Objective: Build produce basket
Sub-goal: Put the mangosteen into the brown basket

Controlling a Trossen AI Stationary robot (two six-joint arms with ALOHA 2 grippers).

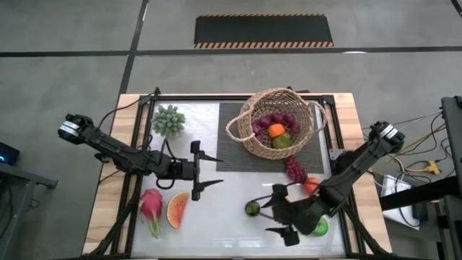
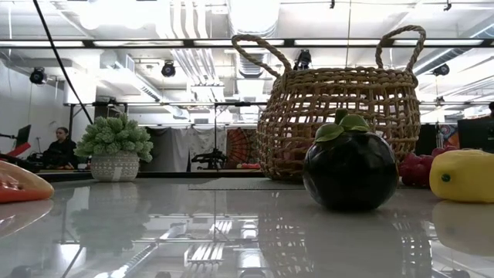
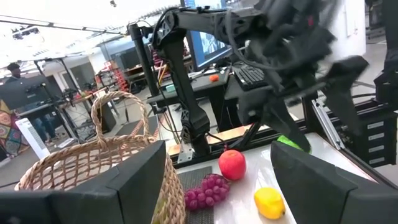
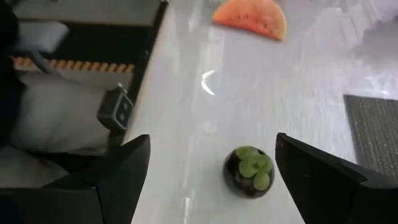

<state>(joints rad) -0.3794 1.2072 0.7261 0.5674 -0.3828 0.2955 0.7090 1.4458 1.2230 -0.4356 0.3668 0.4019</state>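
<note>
While both grippers stand spread and empty, the basket point(image 1: 276, 123) sits at twelve o'clock on a dark mat point(image 1: 234, 137), holding grapes and an orange. The right gripper point(image 1: 278, 217) hovers beside the dark round fruit point(image 1: 252, 208) at six. The left gripper point(image 1: 196, 170) hangs near the watermelon slice point(image 1: 177, 209) and dragon fruit point(image 1: 151, 206) at eight. A potted plant point(image 1: 168, 120) stands at ten.
</note>
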